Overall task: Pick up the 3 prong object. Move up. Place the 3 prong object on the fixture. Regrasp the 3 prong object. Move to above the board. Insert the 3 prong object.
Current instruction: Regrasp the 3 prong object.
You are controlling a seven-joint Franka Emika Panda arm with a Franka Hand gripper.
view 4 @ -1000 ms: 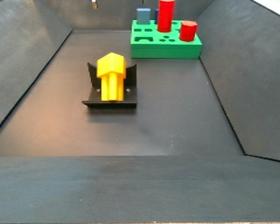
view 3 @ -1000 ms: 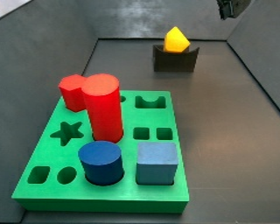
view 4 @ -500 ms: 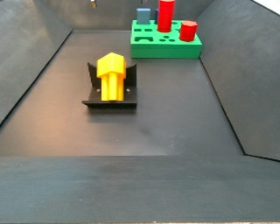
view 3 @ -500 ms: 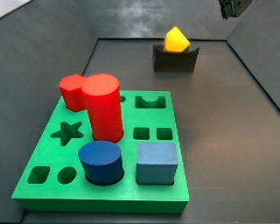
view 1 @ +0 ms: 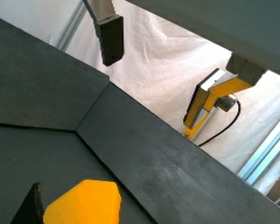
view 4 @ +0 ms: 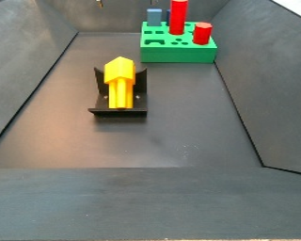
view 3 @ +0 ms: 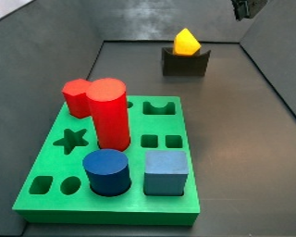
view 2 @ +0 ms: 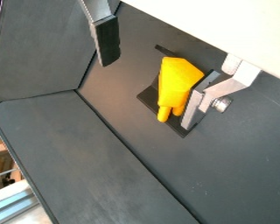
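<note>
The 3 prong object (view 4: 119,79) lies in the notch of the fixture (view 4: 117,104), yellow, with its long axis along the fixture's channel; in a side view (view 3: 185,41) its pointed end stands up above the fixture (view 3: 185,61). Nothing grips it. The gripper (view 2: 154,59) hangs above the fixture, well clear of the object, its jaws spread wide with nothing between them. In a wrist view one finger (view 2: 105,35) and its opposite (view 2: 210,96) flank the object (view 2: 177,83) from above, the object resting on the fixture (view 2: 157,96) below them. In a wrist view only a corner of the object (view 1: 84,204) shows at the picture's edge, with the fingers (view 1: 108,37) apart and bare. In a side view only a dark part of the gripper (view 3: 243,8) shows, high above and to one side of the fixture. The board (view 3: 107,196) lies well apart from the fixture, bearing red cylinders (view 3: 106,109), a blue cylinder (view 3: 107,172) and a blue block (view 3: 166,173); in a side view the board (view 4: 179,48) sits beyond the fixture near the far wall.
</note>
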